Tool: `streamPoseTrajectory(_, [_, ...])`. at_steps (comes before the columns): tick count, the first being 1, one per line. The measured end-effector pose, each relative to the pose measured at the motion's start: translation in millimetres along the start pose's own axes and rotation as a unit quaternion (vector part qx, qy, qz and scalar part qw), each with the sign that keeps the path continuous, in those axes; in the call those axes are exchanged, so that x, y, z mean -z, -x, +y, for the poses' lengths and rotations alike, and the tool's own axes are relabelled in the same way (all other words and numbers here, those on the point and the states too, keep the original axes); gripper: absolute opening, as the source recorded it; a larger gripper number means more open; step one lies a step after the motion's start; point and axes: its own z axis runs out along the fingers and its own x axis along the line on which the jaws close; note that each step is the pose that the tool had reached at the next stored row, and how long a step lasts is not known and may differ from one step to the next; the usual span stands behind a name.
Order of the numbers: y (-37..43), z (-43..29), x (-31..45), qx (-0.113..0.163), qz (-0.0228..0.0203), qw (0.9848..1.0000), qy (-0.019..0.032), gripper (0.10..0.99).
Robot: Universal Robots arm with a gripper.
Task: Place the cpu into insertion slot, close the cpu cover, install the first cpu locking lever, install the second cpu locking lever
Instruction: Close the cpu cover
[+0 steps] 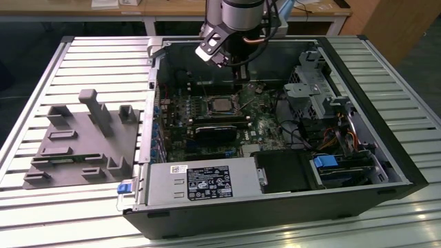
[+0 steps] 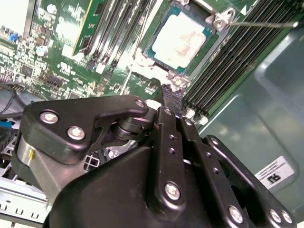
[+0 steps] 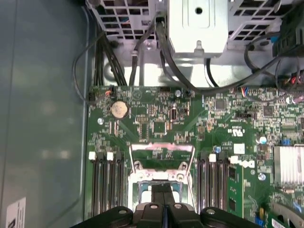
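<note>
The cpu (image 2: 183, 38) lies flat in the insertion slot (image 2: 153, 51), its silvery top showing; in the exterior view the cpu (image 1: 222, 105) sits mid-board inside the open case. The cpu cover (image 3: 161, 146) is swung open, and bare board shows through its square window. My gripper (image 3: 163, 189) is shut with nothing between its black fingers (image 2: 166, 102). It hangs above the socket, with the tips over the edge nearest the cover's hinge. In the exterior view the gripper (image 1: 239, 77) is just behind the socket. A thin lever rod (image 2: 266, 22) sticks out sideways from one socket corner.
Black memory slots (image 3: 105, 183) flank the socket on both sides. A drive cage (image 1: 313, 88) and loose cables (image 3: 171, 66) crowd the case's right side. The power supply (image 1: 200, 186) fills the front. A grey parts fixture (image 1: 82, 142) stands on the slatted table (image 1: 41, 212) at the exterior view's left.
</note>
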Motion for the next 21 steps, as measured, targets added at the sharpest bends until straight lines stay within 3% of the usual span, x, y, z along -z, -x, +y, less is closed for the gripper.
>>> streamPoseTrajectory(11, [-0.2, 24.1, -1.8, 0.000, 0.0000, 1.0000, 0.0000, 0.106])
streamPoseTrajectory(21, [-0.4, 26.7, 1.3, 0.000, 0.0001, 1.0000, 0.0000, 0.106])
